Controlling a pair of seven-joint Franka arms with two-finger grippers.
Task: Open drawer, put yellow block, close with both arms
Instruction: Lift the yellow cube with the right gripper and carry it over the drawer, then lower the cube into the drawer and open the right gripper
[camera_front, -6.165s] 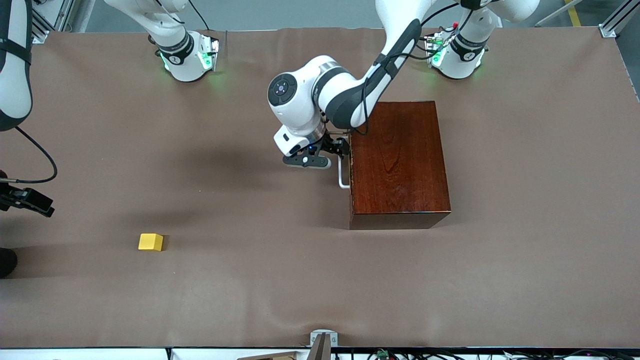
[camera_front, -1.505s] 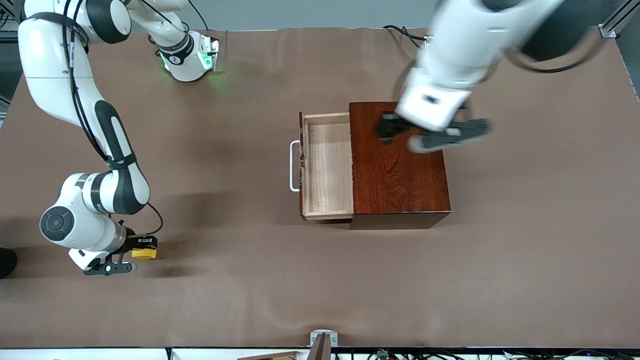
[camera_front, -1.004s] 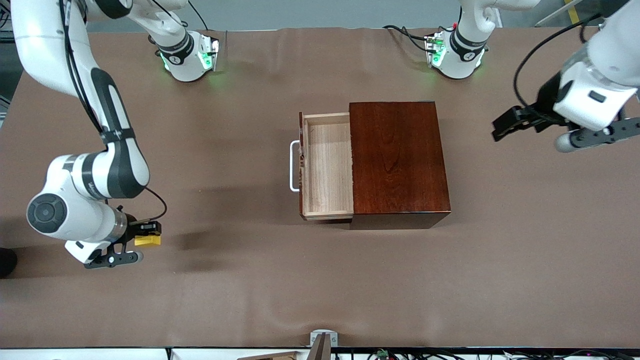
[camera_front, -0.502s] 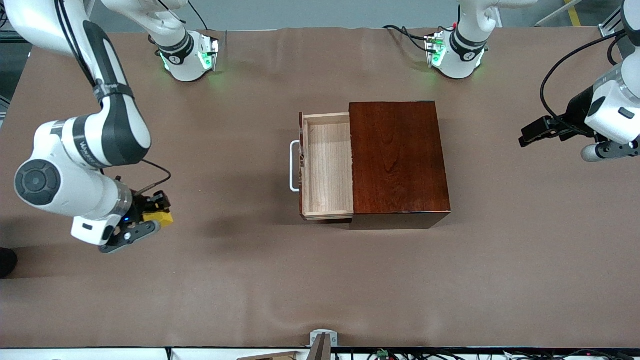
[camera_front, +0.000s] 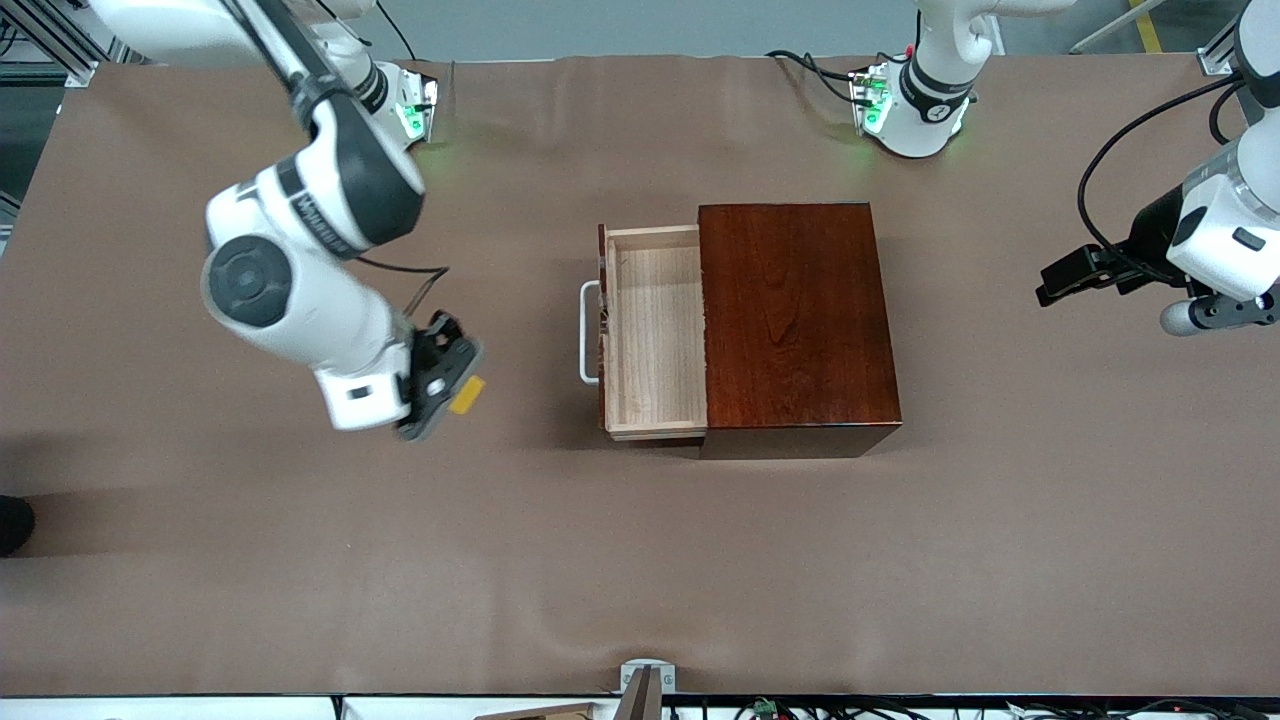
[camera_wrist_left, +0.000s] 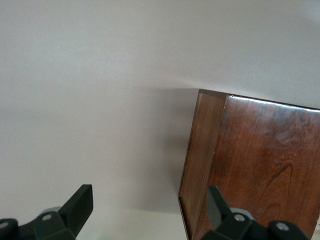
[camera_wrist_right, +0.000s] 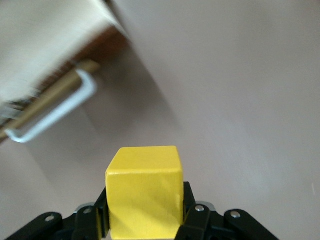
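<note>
Up in the air over bare table, the right gripper (camera_front: 447, 378) pinches the yellow block (camera_front: 466, 394) between its jaws, beside the pulled-out drawer (camera_front: 655, 330) with its white handle (camera_front: 585, 332). The left gripper (camera_front: 1120, 283) waits, jaws wide, over the left arm's end of the table.

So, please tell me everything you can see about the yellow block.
The yellow block is a small bright yellow cube with plain, smooth faces and crisp edges; its material cannot be told. It is off the table, clamped on two sides between the black fingers of the right hand, which is up in the air over bare brown tabletop, toward the right arm's end from the open drawer. Nothing else touches it. The right wrist view shows the drawer's white handle ahead.
</note>
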